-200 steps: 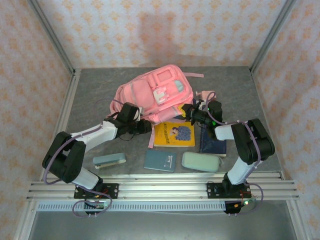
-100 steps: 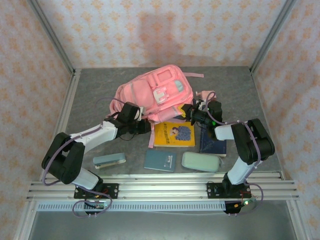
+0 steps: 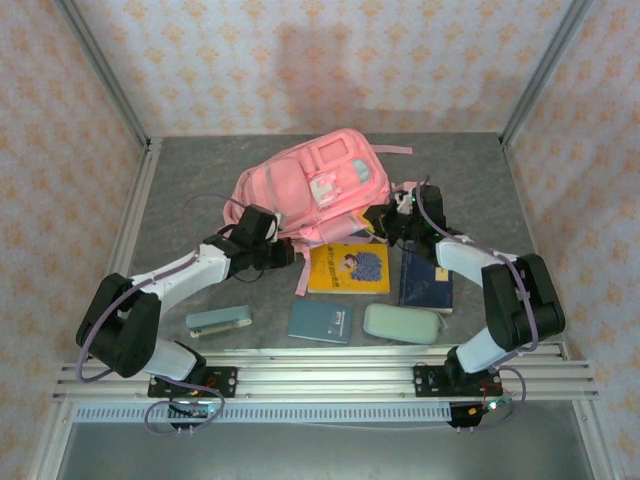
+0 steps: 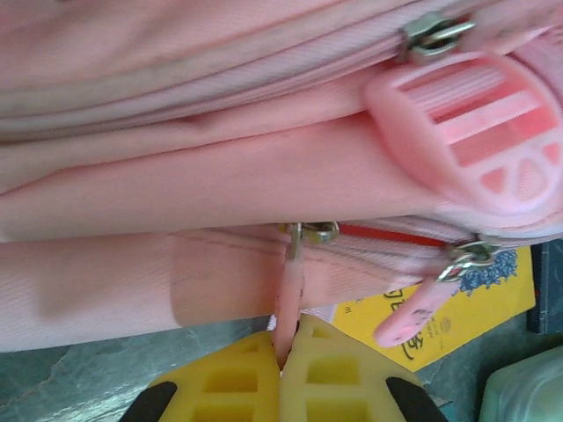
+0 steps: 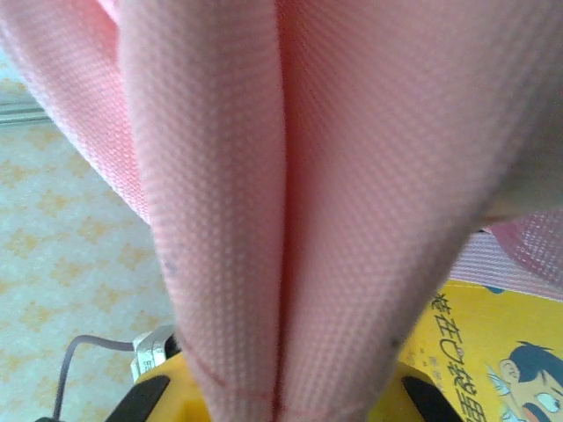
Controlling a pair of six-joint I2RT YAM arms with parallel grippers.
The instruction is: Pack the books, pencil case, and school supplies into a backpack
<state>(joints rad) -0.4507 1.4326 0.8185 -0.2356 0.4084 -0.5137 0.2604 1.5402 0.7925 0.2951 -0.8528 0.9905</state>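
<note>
The left tool (image 4: pixel 283 356) is pinched shut on a pink zipper pull (image 4: pixel 287 290) at the near edge of the backpack (image 3: pixel 300 185). The right tool (image 5: pixel 281 400) is clamped on a thick fold of pink backpack fabric at the bag's right corner. The backpack lies toward the far middle of the counter (image 3: pixel 180 180). Just nearer, the yellow book (image 3: pixel 347 268) meets its edge, with a navy book (image 3: pixel 425 282) beside it toward the right edge. Along the near edge lie the stapler (image 3: pixel 218 321), a teal notebook (image 3: pixel 319 321) and the pencil case (image 3: pixel 400 323).
</note>
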